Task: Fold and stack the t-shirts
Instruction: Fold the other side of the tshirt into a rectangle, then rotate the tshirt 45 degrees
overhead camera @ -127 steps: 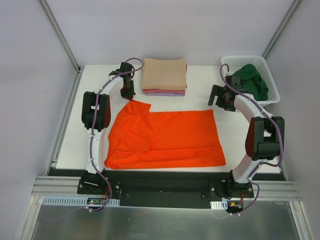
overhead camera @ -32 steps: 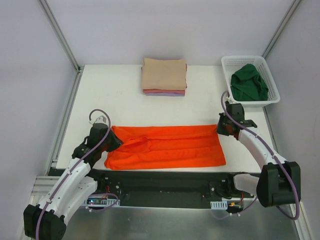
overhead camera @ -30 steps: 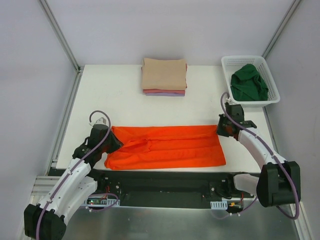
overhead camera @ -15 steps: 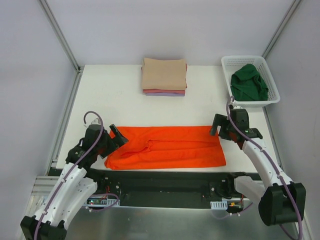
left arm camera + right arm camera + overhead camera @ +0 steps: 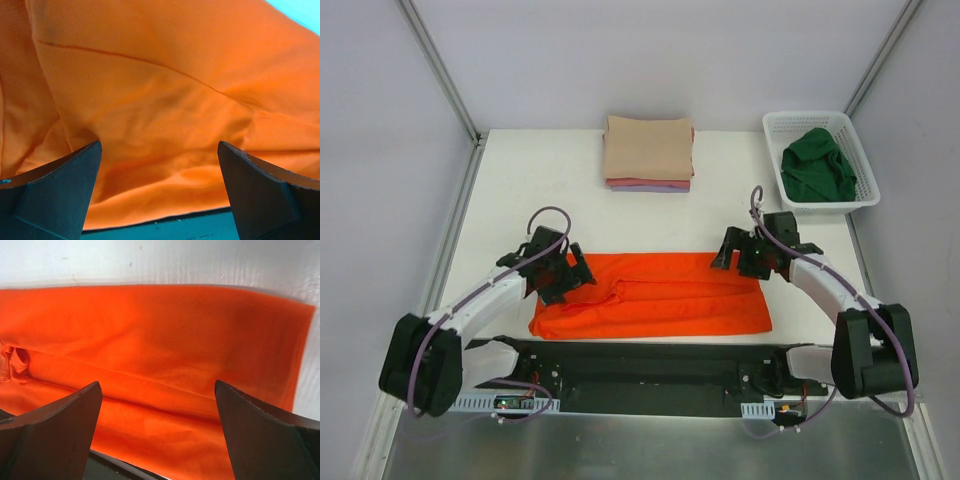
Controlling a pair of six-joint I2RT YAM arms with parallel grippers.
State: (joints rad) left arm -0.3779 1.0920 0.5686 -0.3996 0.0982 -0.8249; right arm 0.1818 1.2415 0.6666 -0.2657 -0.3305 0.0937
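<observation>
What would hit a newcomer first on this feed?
The bright orange t-shirt, folded into a long band along the near edge of the table, with the left fingers and right fingers open over its ends. Behind it sits a folded stack topped by a beige t-shirt, and a dark green t-shirt lies crumpled in the white basket, far right.

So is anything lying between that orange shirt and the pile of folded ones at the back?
Nothing visible. Only bare table lies between the orange shirt and the folded stack. The basket holding the green shirt sits off at the far right corner, out of that path.
</observation>
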